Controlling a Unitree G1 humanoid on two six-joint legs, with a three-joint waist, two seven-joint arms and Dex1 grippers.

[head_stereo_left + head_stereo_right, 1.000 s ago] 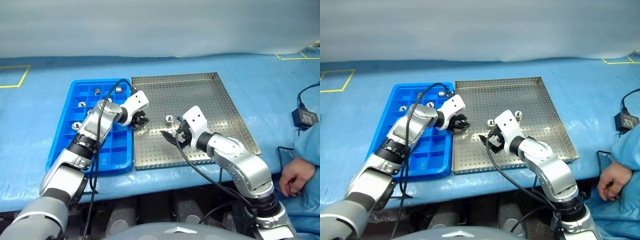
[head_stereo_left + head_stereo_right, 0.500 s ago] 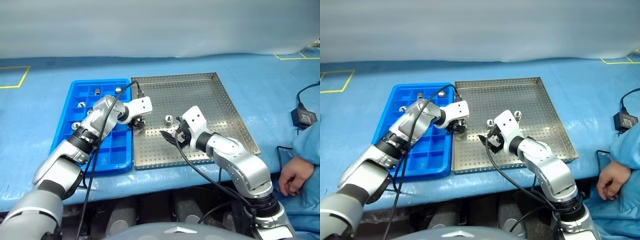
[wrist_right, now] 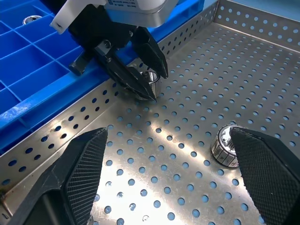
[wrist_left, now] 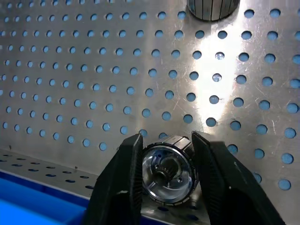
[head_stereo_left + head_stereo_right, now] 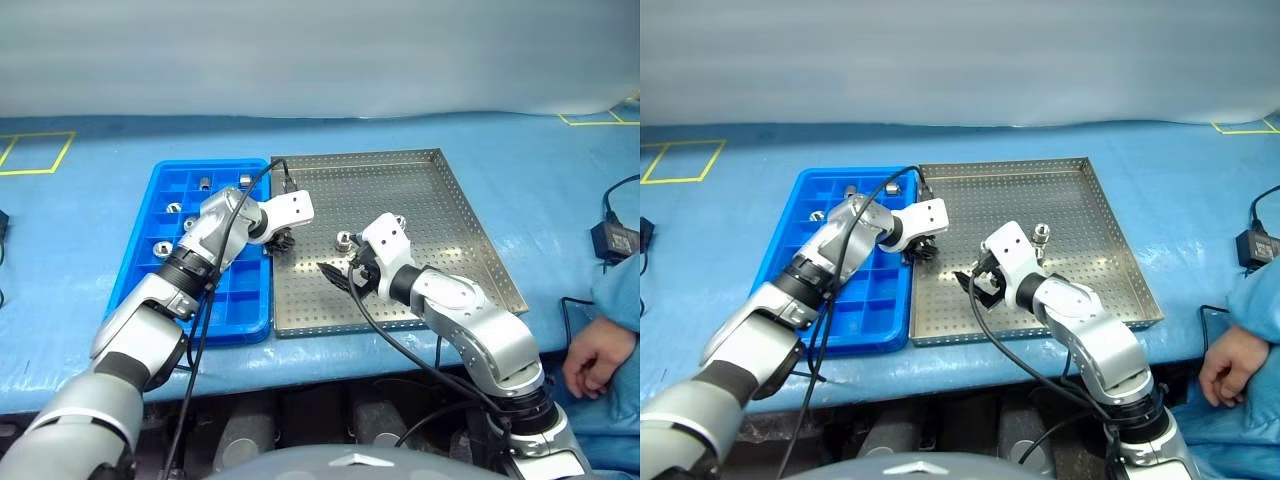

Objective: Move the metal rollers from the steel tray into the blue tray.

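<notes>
I am bringing my left claw [image 4: 164, 176] down onto a roller [image 4: 168, 169] standing upright on the steel tray [image 5: 460, 240], right by the tray's edge nearest the blue tray [image 5: 150, 250]. My fingers [image 4: 123, 183] are sitting on either side of it, close to its flanks; I cannot tell whether they are pressing on it, and the roller is resting on the perforated floor, not lifted. My right claw [image 3: 173, 183] is hanging spread wide and empty over the middle of the steel tray, near its front edge.

Beyond my left claw, two more rollers are waiting on the steel tray: one [image 3: 225, 146] is standing on the floor just in front of my right claw, and another [image 5: 1041, 236] is standing upright a little further toward the tray's right edge. So I am judging three rollers left to move, counting the one between my fingers.

In the blue tray, several rollers are sitting in separate compartments toward its far left corner, such as one [image 5: 204, 183] in the far row and one [image 5: 160, 248] along the left edge. I am counting about five there, though my arm is covering part of the grid. I reckon the job is over halfway done.
</notes>
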